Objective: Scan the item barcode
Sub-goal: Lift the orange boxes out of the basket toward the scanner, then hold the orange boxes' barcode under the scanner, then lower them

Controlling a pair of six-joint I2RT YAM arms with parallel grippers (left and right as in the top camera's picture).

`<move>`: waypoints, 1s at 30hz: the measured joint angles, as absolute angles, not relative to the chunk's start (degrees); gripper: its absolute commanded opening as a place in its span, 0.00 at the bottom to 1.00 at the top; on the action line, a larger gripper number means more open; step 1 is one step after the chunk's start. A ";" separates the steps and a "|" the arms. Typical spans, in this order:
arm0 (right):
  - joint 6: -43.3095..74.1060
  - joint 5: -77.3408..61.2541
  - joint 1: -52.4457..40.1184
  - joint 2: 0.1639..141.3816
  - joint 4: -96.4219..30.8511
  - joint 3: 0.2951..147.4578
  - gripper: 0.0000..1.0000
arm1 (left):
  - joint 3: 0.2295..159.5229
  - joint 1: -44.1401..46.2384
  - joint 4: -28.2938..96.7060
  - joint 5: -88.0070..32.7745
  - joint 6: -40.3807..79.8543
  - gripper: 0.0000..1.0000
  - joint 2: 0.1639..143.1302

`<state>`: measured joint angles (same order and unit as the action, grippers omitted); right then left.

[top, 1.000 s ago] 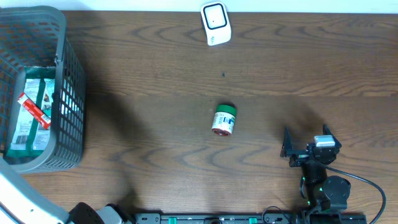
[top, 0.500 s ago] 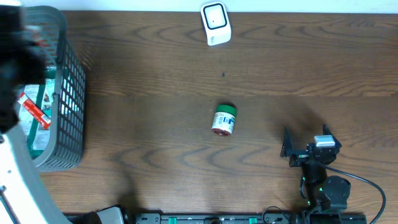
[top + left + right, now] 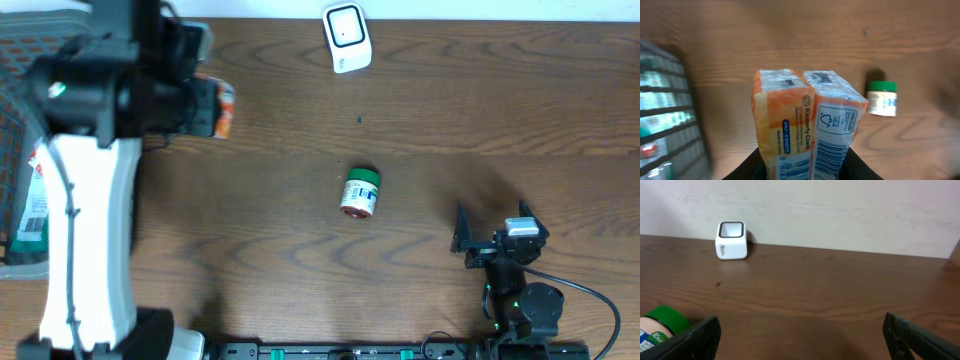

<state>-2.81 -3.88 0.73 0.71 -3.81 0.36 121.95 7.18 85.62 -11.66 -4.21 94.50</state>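
Observation:
My left gripper (image 3: 802, 169) is shut on an orange-and-white tissue pack (image 3: 805, 115), its black fingers pressing both sides near the bottom. A barcode shows on the pack's lower end. From overhead the pack (image 3: 222, 108) hangs above the table just right of the basket, with the left gripper (image 3: 205, 108) hiding most of it. The white scanner (image 3: 347, 38) stands at the far edge; it also shows in the right wrist view as a white scanner (image 3: 731, 240). My right gripper (image 3: 491, 222) rests open and empty at the front right, and its own view shows the right gripper (image 3: 802, 335) spread wide over bare wood.
A grey wire basket (image 3: 40, 20) with packets inside sits at the far left, mostly covered by my left arm. A small green-lidded jar (image 3: 360, 192) lies on its side mid-table, seen too as the jar (image 3: 882, 98) and the jar (image 3: 660, 325).
My left arm has swung away from the basket and to the right, carrying the tissue pack over the table. The right arm and the jar have not moved.

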 measured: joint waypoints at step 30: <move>-2.81 -3.86 0.73 0.73 -3.81 0.36 0.99 | 84.49 20.40 49.41 -10.09 5.80 0.34 103.98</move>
<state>-2.81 -3.86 0.73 0.73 -3.81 0.36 84.49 20.40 49.41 -10.09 5.80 103.98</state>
